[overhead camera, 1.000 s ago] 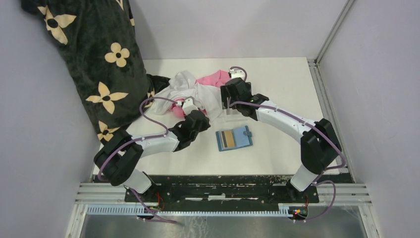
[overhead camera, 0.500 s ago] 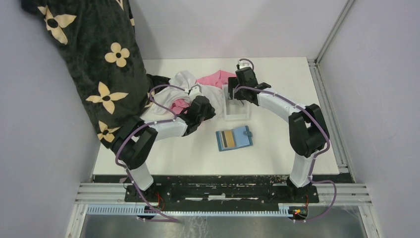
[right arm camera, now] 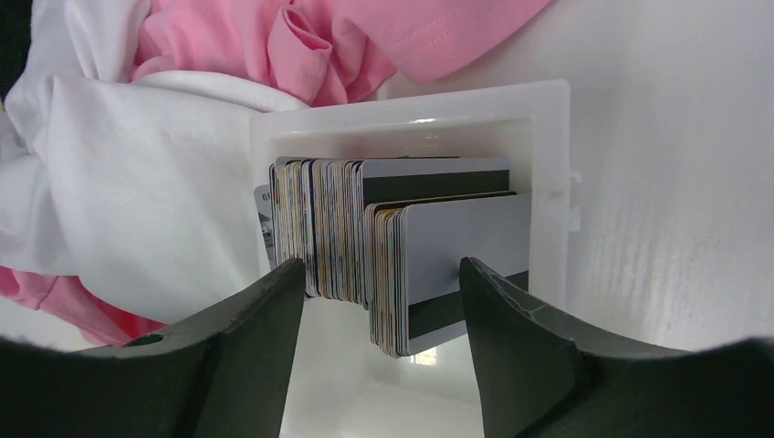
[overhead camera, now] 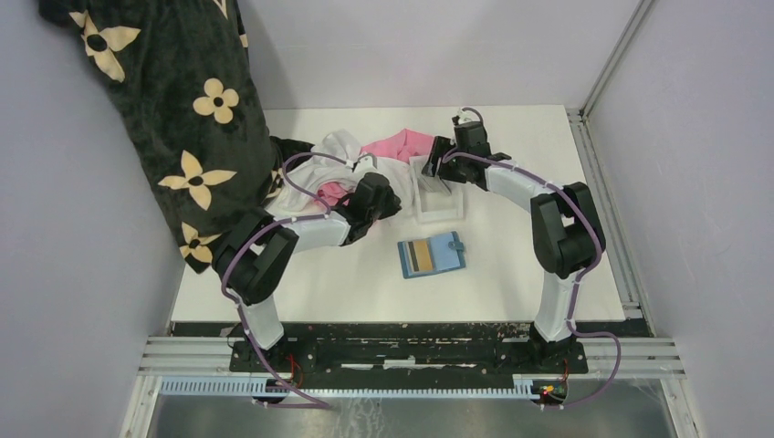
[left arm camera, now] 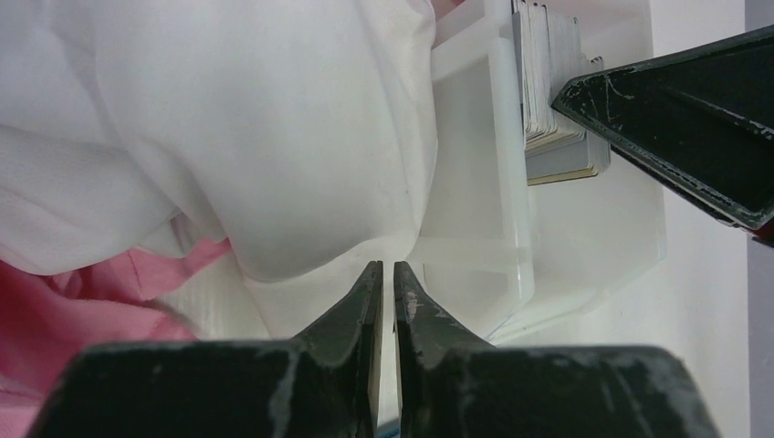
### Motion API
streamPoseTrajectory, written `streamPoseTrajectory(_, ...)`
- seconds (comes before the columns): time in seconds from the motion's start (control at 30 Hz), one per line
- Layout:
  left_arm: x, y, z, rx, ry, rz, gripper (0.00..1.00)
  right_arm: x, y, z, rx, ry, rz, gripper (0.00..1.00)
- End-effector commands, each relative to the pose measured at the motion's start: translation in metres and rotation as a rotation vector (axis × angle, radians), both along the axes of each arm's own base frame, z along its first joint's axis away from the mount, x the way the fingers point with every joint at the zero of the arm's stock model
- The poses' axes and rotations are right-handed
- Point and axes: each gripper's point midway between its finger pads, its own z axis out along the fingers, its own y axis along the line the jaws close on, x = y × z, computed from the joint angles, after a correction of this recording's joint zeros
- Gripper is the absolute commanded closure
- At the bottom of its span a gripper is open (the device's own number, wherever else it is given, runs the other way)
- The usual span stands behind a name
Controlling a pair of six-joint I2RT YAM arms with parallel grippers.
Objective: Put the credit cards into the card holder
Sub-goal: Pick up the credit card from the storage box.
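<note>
The teal-blue card holder (overhead camera: 445, 250) lies open on the white table, with a gold-tan card (overhead camera: 420, 259) in its left half. Several credit cards (right arm camera: 438, 246) stand on edge in a stack inside a clear plastic tray (right arm camera: 411, 105), which also shows in the top view (overhead camera: 438, 210). My right gripper (right arm camera: 381, 269) is open, one finger on each side of the stack's near end, not touching it. My left gripper (left arm camera: 382, 267) is shut and empty, its tips against white cloth (left arm camera: 274, 137) beside the tray's left wall (left arm camera: 507, 182).
A pile of white and pink cloth (overhead camera: 360, 160) lies against the tray's left side. A dark flowered blanket (overhead camera: 173, 109) hangs over the table's left edge. A metal rail (overhead camera: 602, 182) runs along the right edge.
My right arm swung right and back until its gripper came over the tray's far end. My left gripper moved back and right to the tray's left side.
</note>
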Motion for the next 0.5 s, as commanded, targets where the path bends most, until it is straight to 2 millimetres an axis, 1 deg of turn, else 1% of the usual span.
streamPoseTrajectory(0.0, 0.014, -0.013, 0.022, -0.032, -0.059, -0.029, 0.85, 0.002, 0.015, 0.01, 0.12, -0.023, 0.021, 0.33)
streamPoseTrajectory(0.13, 0.017, -0.02, 0.025, -0.05, -0.056, -0.048, 0.85, -0.001, 0.02, 0.018, 0.162, -0.026, 0.026, 0.39)
streamPoseTrajectory(0.23, 0.02, -0.026, 0.026, -0.058, -0.051, -0.061, 0.86, -0.002, 0.02, 0.026, 0.177, -0.039, 0.024, 0.41)
streamPoseTrajectory(0.3, 0.02, -0.029, 0.025, -0.062, -0.046, -0.069, 0.85, -0.004, 0.02, 0.031, 0.183, -0.044, 0.026, 0.44)
streamPoseTrajectory(0.47, 0.022, -0.033, 0.025, -0.066, -0.041, -0.081, 0.86, -0.006, 0.02, 0.043, 0.194, -0.059, 0.025, 0.48)
